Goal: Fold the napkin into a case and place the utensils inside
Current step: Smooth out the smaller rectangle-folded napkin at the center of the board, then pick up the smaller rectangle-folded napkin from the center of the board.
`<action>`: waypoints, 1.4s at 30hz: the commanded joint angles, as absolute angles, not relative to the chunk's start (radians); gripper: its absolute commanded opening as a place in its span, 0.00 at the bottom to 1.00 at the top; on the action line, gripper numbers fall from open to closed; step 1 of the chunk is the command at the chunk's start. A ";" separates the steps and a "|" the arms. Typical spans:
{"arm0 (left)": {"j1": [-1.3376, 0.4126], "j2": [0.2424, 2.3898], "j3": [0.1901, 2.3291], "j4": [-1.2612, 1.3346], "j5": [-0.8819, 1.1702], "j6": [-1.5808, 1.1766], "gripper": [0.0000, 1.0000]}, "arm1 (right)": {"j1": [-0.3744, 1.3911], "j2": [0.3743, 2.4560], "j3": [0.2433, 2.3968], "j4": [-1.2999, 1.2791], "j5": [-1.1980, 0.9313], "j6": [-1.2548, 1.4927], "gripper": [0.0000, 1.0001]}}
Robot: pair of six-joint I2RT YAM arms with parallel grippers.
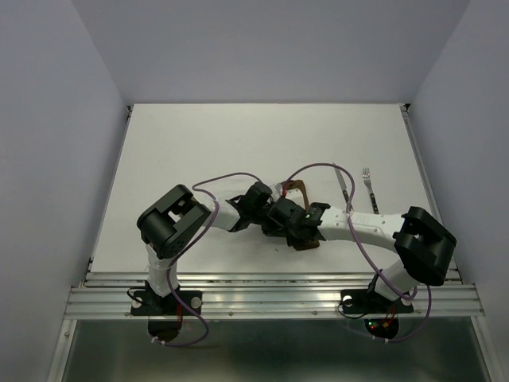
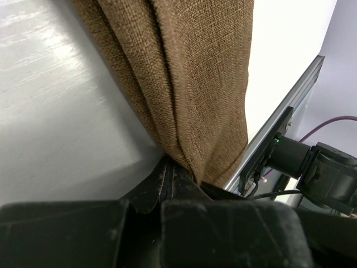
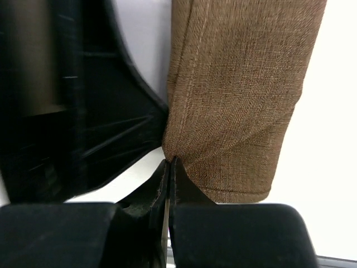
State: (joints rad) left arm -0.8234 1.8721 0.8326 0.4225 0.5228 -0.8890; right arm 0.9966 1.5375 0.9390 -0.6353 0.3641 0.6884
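Observation:
The brown napkin [image 1: 305,243] is folded into a narrow strip and mostly hidden under both grippers at the table's middle. My left gripper [image 1: 269,208] is shut on one edge of it; in the left wrist view the cloth [image 2: 189,72] hangs in folds from the closed gripper [image 2: 170,170]. My right gripper [image 1: 293,226] is shut on a hemmed edge; in the right wrist view the folded cloth [image 3: 240,95] rises from the closed gripper [image 3: 170,163]. The knife [image 1: 343,191] and the fork [image 1: 369,188] lie side by side on the table, to the right of the grippers.
The white table [image 1: 199,151] has raised rails at its left and right sides and an aluminium frame [image 1: 270,296] along the near edge. Purple cables [image 1: 318,169] loop over both arms. Grey walls enclose the table.

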 commanded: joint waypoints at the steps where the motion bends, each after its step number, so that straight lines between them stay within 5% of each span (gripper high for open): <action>1: -0.834 1.796 0.809 0.446 0.522 -0.897 0.00 | 1.006 1.557 0.898 -0.552 0.359 0.706 0.01; 10: -0.834 1.727 0.769 0.391 0.500 -0.884 0.00 | 1.006 1.529 0.877 -0.546 0.380 0.703 0.01; 21: -0.831 1.614 0.818 0.178 0.416 -0.824 0.00 | 1.006 1.425 1.031 -0.718 0.414 0.649 0.43; 42: -0.474 1.339 0.678 -0.054 0.341 -0.703 0.01 | 1.006 1.689 1.152 -0.727 0.551 0.569 0.47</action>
